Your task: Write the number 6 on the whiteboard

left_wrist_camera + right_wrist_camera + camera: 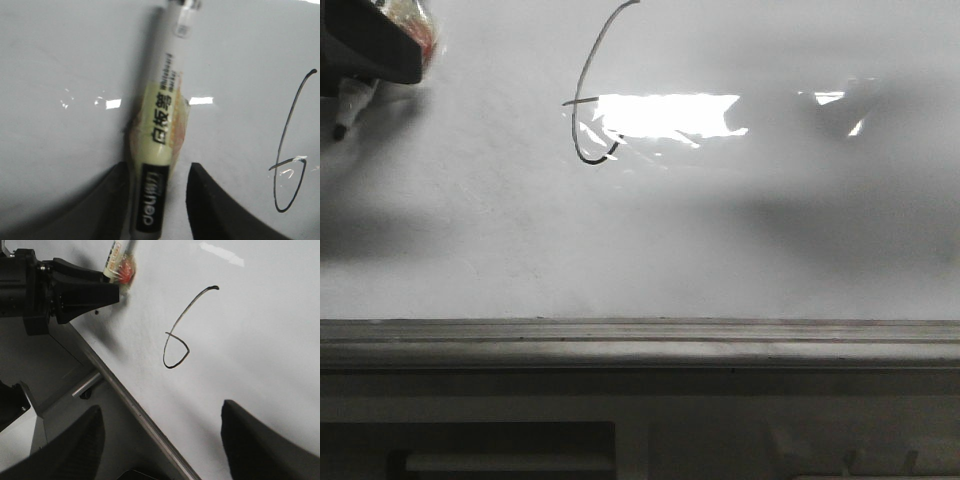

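**A:** How far along is the writing?

**B:** It looks essentially done. The whiteboard [650, 250], a large glossy white-grey surface with faint smudges and a bright rectangular glare, fills most of the front view, with a grey metal tray [640, 340] along its lower edge. The number 6 [588, 95] sits in the upper middle of the board, its lower part touching the left end of the glare. I judge that nothing is left but lifting away, or perhaps tidying the loop.

**A:** Where are the arms?

**B:** The left gripper [157, 182] is at the upper left corner of the front view, well apart from the digit. Its fingers pinch a white and yellow whiteboard marker [160, 135]; the tip seems near the board, but contact cannot be confirmed. The right gripper [160, 440] hangs over the board's edge with its fingers spread wide, holding nothing.

**A:** What does the digit look like?

**B:** A thin black line: a tall curved stroke sweeping down from a small blob at the top, ending in a small pointed loop. A short tick juts out where the loop meets the stem. It reads clearly as a six.
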Available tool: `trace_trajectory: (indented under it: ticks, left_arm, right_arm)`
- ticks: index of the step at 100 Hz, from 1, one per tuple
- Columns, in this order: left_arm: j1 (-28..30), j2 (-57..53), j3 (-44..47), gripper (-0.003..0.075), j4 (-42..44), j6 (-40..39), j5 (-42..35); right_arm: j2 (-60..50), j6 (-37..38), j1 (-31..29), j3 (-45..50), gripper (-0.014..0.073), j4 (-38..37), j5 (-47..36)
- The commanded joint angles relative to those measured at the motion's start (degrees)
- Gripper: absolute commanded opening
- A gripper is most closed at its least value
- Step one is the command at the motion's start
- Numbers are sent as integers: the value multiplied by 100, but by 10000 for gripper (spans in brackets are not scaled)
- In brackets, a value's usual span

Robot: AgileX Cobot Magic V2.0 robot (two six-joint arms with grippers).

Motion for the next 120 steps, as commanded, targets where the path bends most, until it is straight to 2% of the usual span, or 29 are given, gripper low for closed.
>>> trace_trajectory:
  ticks: [1,29,50,55,61,68,75,80,85,93,110,120]
  left_arm:
    - [17,-48,-165,379,103,-32,-62]
    - [17,-339,-165,534,235,140,-53]
    - [17,-1255,-147,536,225,1080,-40]
    - [17,-1508,-140,536,225,1271,-18]
    - [17,-1801,-140,530,225,1382,10]
    - [17,-2060,-111,484,225,1470,10]
    - [17,-2321,-4,386,225,1484,10]
    - [17,-2528,114,290,233,1497,25]
    - [17,-2702,270,162,233,1558,109]
    - [17,-2968,589,-20,249,1791,312]
    - [17,-3560,1314,-20,470,1813,540]
    - [17,-4078,1673,-20,491,1813,608]
  right_arm:
    - [-97,-18,-37,-171,447,210,-127]
    - [-110,-18,-92,-171,447,168,-67]
    - [-425,-18,-258,-119,444,65,-74]
    - [-604,-18,-257,29,415,76,-251]
    - [-874,-18,-257,279,342,139,-603]
    - [-1292,-18,-257,714,229,153,-1146]
    - [-1811,-31,-257,1266,89,153,-1790]
    - [-2170,-119,-247,1623,3,153,-2165]
    - [-2534,-210,-247,1971,-71,153,-2487]
    - [-3136,-234,-247,2566,-71,153,-2947]
    - [-4242,-293,-247,3671,-71,153,-3860]
    - [-4768,-293,-247,4132,-71,153,-4073]
